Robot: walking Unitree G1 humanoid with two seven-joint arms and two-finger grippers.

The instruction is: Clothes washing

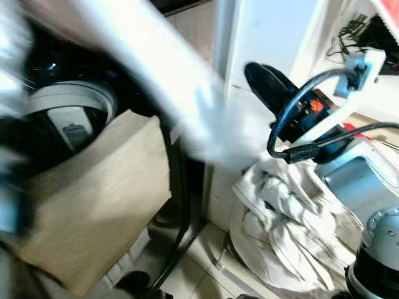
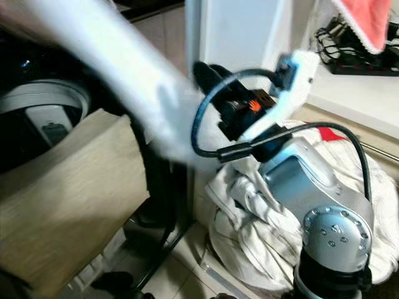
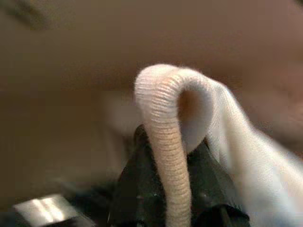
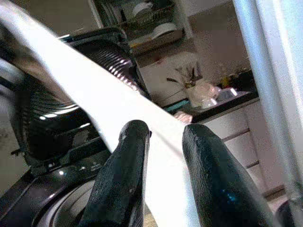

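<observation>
A white garment (image 1: 156,68) stretches, blurred, from the upper left down to the middle. My left gripper (image 3: 168,142) is shut on its ribbed hem (image 3: 161,94). The top-loading washer (image 1: 68,118) stands at the left with its dark drum open. A beige cloth (image 1: 93,205) hangs in front of the washer. My right gripper (image 1: 268,81) is raised beside the white panel, right of the garment. Its fingers (image 4: 125,161) stand open, with the garment (image 4: 94,99) passing beyond them. A heap of white clothes (image 1: 293,230) lies at the lower right.
A white cabinet side (image 1: 268,31) rises behind the right gripper. A red cloth (image 2: 368,22) hangs over a shelf with cables at the top right. The washer body's dark edge (image 1: 181,205) drops to the tiled floor (image 1: 199,268).
</observation>
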